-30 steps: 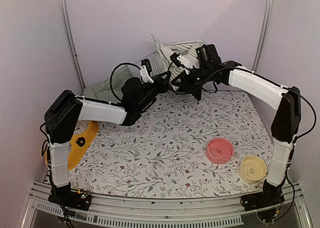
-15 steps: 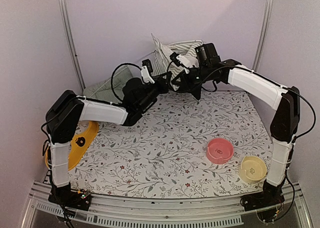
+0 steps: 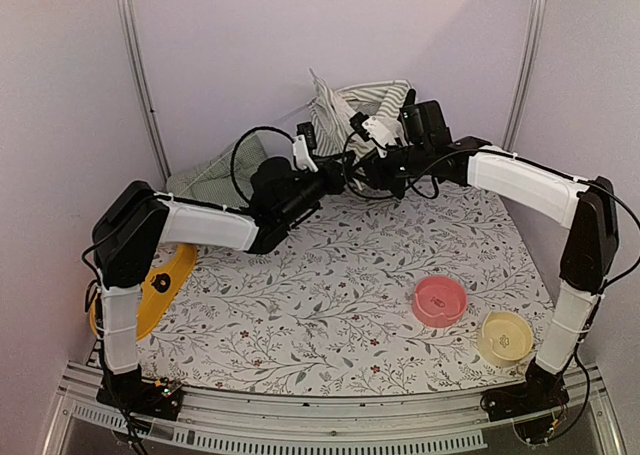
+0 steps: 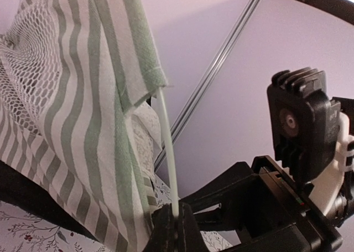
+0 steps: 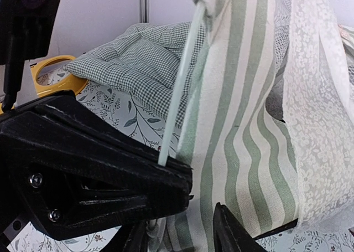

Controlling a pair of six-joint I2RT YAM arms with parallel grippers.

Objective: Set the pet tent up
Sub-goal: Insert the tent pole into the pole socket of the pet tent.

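Above left tool (image 4: 176,221), tent pole (image 4: 167,147) rises.

From here the pet tent (image 3: 345,97) reads as soft matt woven cloth, with an open-weave mesh panel (image 4: 33,58) and a smooth, slightly glossy pole (image 4: 168,152) that looks like plastic. I take the cushion (image 5: 138,58) at the far left for quilted checked fabric. The left gripper (image 4: 174,221) looks like matt black plastic, and the pink bowl (image 3: 440,300) at the near right like smooth plastic
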